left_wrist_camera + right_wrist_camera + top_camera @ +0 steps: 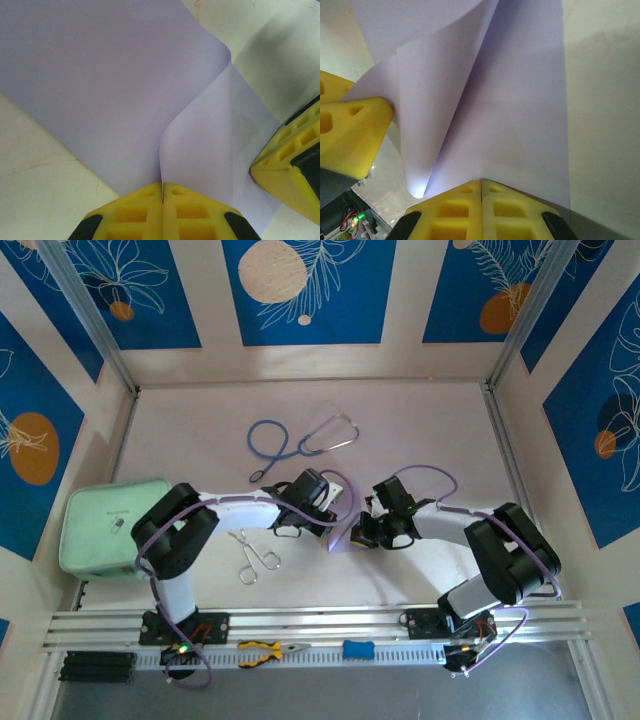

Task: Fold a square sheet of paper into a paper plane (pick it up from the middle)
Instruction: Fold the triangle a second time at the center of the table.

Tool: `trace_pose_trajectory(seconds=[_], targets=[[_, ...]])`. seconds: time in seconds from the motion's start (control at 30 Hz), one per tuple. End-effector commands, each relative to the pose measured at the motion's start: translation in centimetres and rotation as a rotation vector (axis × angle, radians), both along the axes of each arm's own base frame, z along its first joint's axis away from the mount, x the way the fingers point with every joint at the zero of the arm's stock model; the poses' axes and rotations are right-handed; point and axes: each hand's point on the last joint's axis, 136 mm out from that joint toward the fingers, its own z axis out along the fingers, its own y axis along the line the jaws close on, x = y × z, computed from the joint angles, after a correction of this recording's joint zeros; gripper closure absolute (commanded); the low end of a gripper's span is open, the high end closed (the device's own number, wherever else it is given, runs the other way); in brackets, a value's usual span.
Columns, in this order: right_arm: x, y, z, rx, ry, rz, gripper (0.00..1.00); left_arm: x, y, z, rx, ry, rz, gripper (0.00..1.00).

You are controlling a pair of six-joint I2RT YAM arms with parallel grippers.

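Observation:
The square sheet of paper point(346, 533), pale lilac, lies on the table's middle, partly bent up between my two grippers. My left gripper point(162, 186) is shut on one edge of the sheet point(100, 75), which curls upward in an S-bend from the yellow fingertips. My right gripper point(481, 182) is shut on another edge of the sheet point(520, 125), where it doubles over in a loose roll at the left. Each wrist view catches the other gripper's yellow finger point(287, 172) point(350, 137) touching the paper. From above, the left gripper point(330, 512) and right gripper point(362, 530) sit close together. The sheet is a loose curl with no paper plane form.
A blue-and-grey stethoscope point(300, 440) lies behind the grippers. Metal forceps point(255, 555) lie near the left arm, and a mint-green pouch point(110, 530) rests at the left wall. Yellow pliers point(270, 648) and a blue object point(358, 649) sit on the front rail.

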Motion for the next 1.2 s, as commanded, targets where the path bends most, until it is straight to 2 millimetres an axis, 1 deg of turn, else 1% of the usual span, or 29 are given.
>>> trace_pose_trajectory(seconds=[0.0, 0.5, 0.83, 1.0, 1.17], targets=[[-1.1, -1.0, -1.0, -0.042, 0.054, -0.012, 0.99, 0.9, -0.4, 0.2, -0.01, -0.014, -0.007, 0.97], [-1.1, -1.0, -1.1, -0.044, 0.056, -0.012, 0.99, 0.9, 0.0, -0.2, 0.012, -0.012, 0.007, 0.98], [-1.1, -1.1, -1.0, -0.046, 0.056, -0.012, 0.99, 0.8, 0.4, -0.1, 0.017, -0.016, 0.019, 0.98], [-1.1, -1.2, -1.0, -0.046, 0.056, -0.016, 0.99, 0.9, 0.6, 0.3, 0.01, -0.038, 0.026, 0.98], [-1.0, -1.1, -0.9, -0.045, 0.056, -0.016, 0.99, 1.0, 0.5, 0.0, 0.012, -0.031, 0.022, 0.98]])
